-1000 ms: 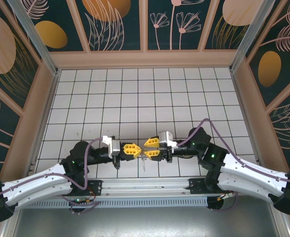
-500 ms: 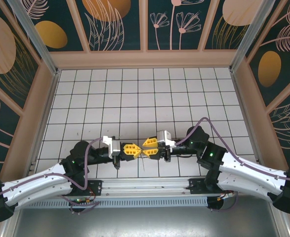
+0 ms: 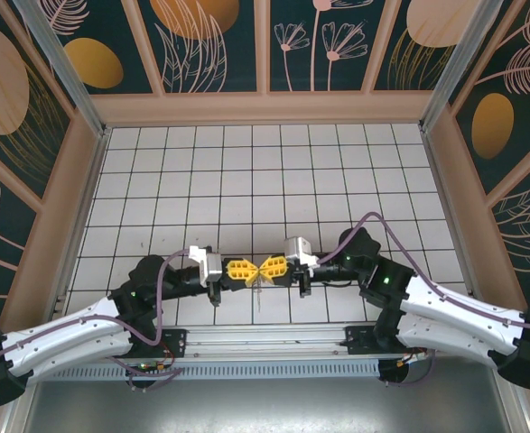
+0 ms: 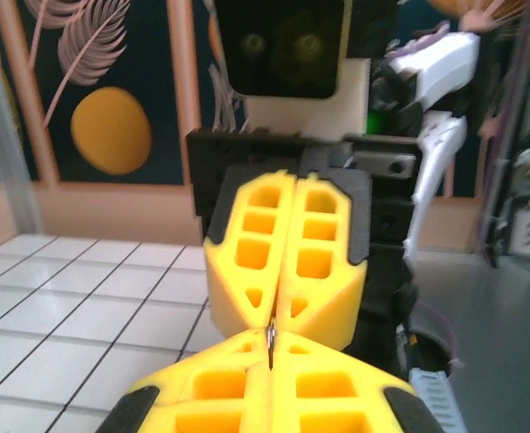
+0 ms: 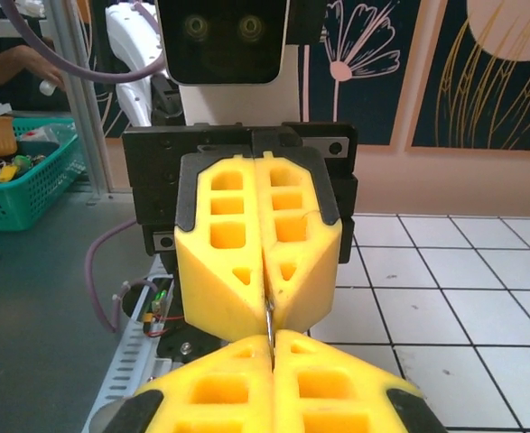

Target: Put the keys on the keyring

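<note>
Two robot claws meet nose to nose well above a white tiled table, near its front edge. The left gripper, with chunky yellow plastic fingers, has its jaws pressed together. So does the matching right gripper facing it, and their tips touch or nearly touch.

Both wrist cameras show a thin silvery metal sliver, seen edge-on. It is pinched in the seam where the two pairs of fingers meet, and each claw appears clamped on it. It is too thin to tell whether it is a key blade or the wire of the keyring. From above, a fine grey line hangs just below the meeting point, probably more of the key bunch, though no detail is readable.

The danger, as I judge it, is two clamped claws sharing one tiny piece. If either gripper pulls or twists out of step, the metal could bend. It could also slip free and drop to the tiles before any key is threaded.
</note>
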